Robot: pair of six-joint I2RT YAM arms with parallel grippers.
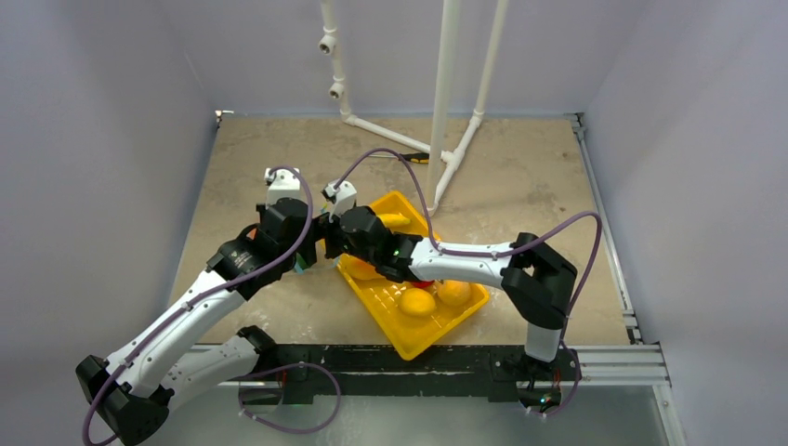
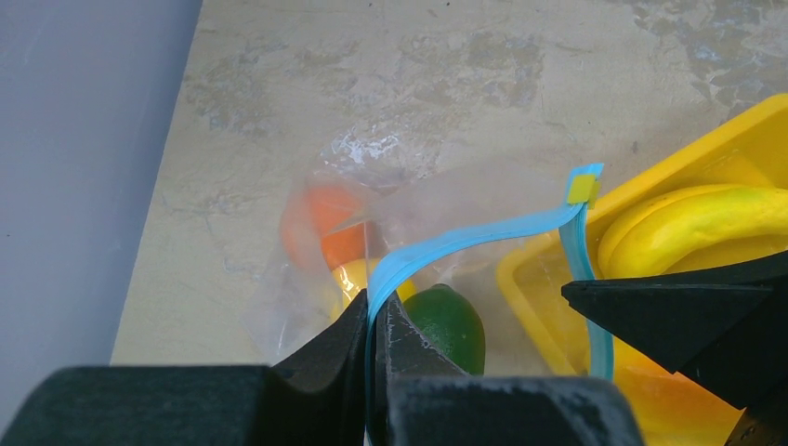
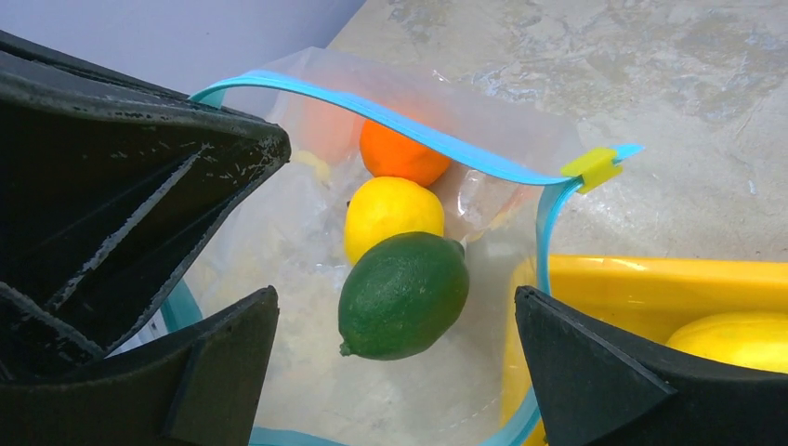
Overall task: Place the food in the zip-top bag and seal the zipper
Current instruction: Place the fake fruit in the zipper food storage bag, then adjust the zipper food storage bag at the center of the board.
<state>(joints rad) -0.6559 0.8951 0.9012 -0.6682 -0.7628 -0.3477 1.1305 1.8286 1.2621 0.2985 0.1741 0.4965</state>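
The clear zip-top bag point(image 3: 279, 242) lies left of the yellow tray, mouth held open. Inside it are a dark green lime point(image 3: 418, 269), a yellow lemon point(image 3: 390, 214) and an orange point(image 3: 400, 158). My left gripper point(image 2: 376, 311) is shut on the teal-blue zipper point(image 2: 465, 242), holding one lip up. My right gripper point(image 3: 396, 293) is open and empty over the bag mouth, above the lime. A banana point(image 2: 706, 218) and other fruits, among them a lemon point(image 1: 417, 302), lie in the tray. In the top view both grippers meet at the tray's left corner and hide the bag.
The yellow gridded tray point(image 1: 413, 351) sits mid-table, its corner against the bag. White pipes point(image 1: 444, 93) stand behind it, with a screwdriver point(image 1: 418, 157) at their foot. A yellow slider point(image 3: 595, 167) sits at the zipper's end. Grey walls enclose the table.
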